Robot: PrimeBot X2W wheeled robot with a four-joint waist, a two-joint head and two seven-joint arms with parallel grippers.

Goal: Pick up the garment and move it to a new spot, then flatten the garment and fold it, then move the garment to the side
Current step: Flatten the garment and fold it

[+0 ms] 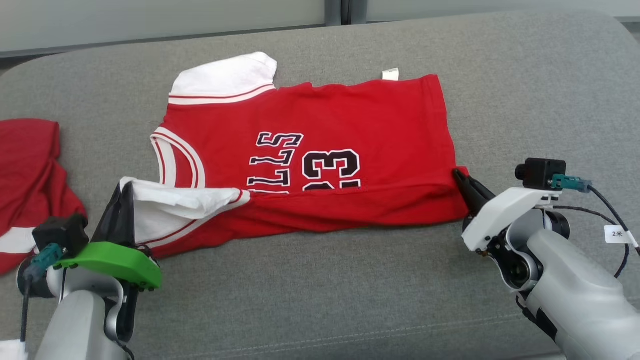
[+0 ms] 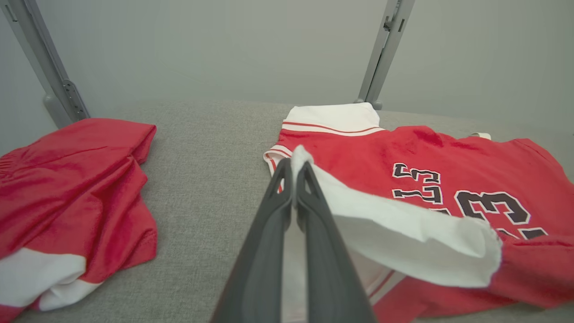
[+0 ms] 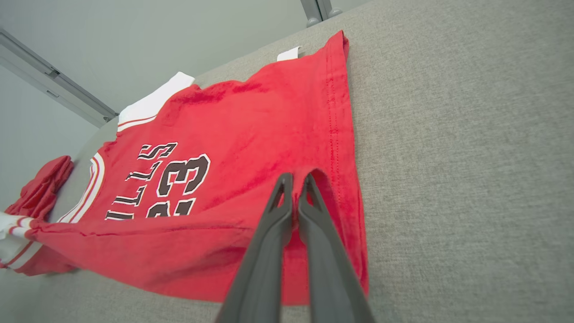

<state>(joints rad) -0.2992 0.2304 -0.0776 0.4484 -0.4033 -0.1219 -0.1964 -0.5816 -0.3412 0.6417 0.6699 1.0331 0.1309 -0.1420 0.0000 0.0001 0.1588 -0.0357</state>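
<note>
Jaws are clamped on the garment: left gripper at the sleeve, right gripper at the hem.
Folding is judged to be in hand; the held side is to be carried across evenly.

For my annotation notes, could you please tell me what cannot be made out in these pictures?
Jersey lettering: head view, lower half hidden under the folded-over near edge.
Second red garment: head view, cut by the left edge.
White tag: head view, too small to read.
</note>
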